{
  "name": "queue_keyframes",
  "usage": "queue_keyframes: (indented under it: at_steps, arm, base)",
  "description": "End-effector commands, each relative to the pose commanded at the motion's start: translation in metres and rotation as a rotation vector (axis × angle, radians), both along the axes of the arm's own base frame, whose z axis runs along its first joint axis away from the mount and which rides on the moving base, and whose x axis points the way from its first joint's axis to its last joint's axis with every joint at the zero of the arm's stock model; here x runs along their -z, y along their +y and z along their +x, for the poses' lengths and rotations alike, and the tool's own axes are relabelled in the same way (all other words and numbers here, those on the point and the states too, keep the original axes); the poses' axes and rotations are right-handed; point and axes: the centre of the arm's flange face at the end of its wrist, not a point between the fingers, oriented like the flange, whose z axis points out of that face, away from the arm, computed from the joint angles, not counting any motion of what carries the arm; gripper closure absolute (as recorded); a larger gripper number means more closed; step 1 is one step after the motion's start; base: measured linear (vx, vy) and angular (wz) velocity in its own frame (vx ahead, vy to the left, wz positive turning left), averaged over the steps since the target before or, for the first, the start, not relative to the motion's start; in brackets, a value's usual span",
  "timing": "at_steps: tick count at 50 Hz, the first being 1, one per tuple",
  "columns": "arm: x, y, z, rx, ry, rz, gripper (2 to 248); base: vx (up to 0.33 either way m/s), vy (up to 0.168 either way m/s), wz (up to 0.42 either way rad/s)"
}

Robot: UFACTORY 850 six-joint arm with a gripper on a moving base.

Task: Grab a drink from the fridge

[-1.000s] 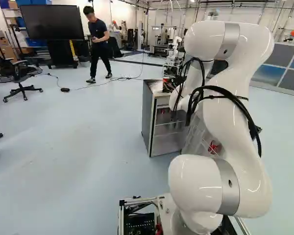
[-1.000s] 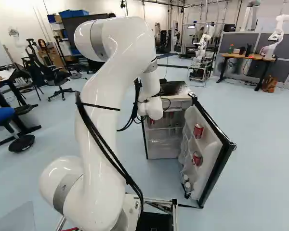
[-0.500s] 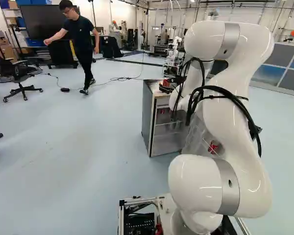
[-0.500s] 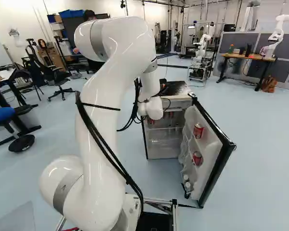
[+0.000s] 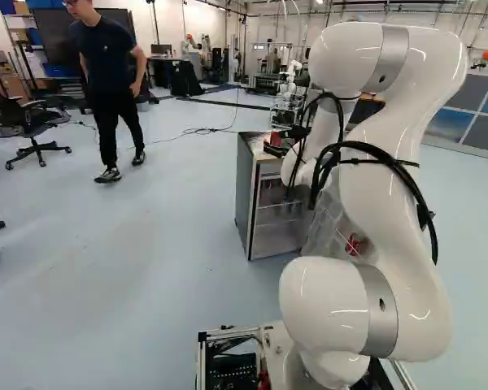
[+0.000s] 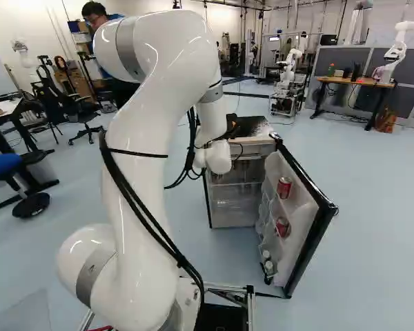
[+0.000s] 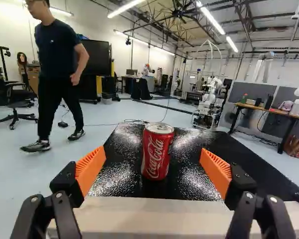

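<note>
You have the end effector (image 7: 153,149) released; its ribbed orange pads (image 7: 90,169) stand wide apart, with nothing gripped. The drink, a red aluminium can with white lettering and a silver lid (image 7: 157,152), stands upright on the glossy black top (image 7: 119,174) of the grey-sided fridge (image 5: 246,195), set in from the pale near edge (image 7: 154,214); it lines up with the gap, and neither pad touches it. How far the tips reach past its front you cannot tell.

Note: the white-lined, black-rimmed door (image 6: 297,207) hangs open; two red cans (image 6: 283,187) sit in its racks, one above the other.

Judged: this can is out on the top, so the task looks near its end; whether your step is a last grip or a withdrawal is not certain from here. If withdrawing, draw straight back over the near edge, fingers wide and level, no sideways swing; a pad catching the wall could tip the can. If gripping, keep it centred, advance until both pads flank the body, then close evenly; one-sided contact may slide it on that slick surface. Either way, keep wrist and fingers clear of the near edge.
</note>
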Motion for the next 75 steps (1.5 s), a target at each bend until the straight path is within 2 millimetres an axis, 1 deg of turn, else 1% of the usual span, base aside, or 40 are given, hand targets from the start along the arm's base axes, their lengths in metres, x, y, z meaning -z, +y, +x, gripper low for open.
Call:
queue_keyframes:
  at_steps: [12, 21, 33, 47, 58, 75]
  arm:
    - [-0.015, 0.005, -0.025, 0.005, -0.001, 0.000, 3]
    - [-0.028, 0.004, -0.044, 0.018, -0.007, -0.002, 3]
    - [-0.042, -0.003, -0.067, 0.048, -0.014, -0.008, 3]
    - [-0.056, -0.017, -0.089, 0.097, -0.003, -0.017, 3]
    - [-0.067, -0.032, -0.099, 0.146, -0.013, -0.023, 3]
    - [-0.081, -0.061, -0.102, 0.230, -0.012, -0.029, 3]
  base:
    - [0.000, 0.000, 0.000]
    - [0.000, 0.000, 0.000]
    - [0.000, 0.000, 0.000]
    - [0.000, 0.000, 0.000]
    - [0.000, 0.000, 0.000]
    - [0.000, 0.000, 0.000]
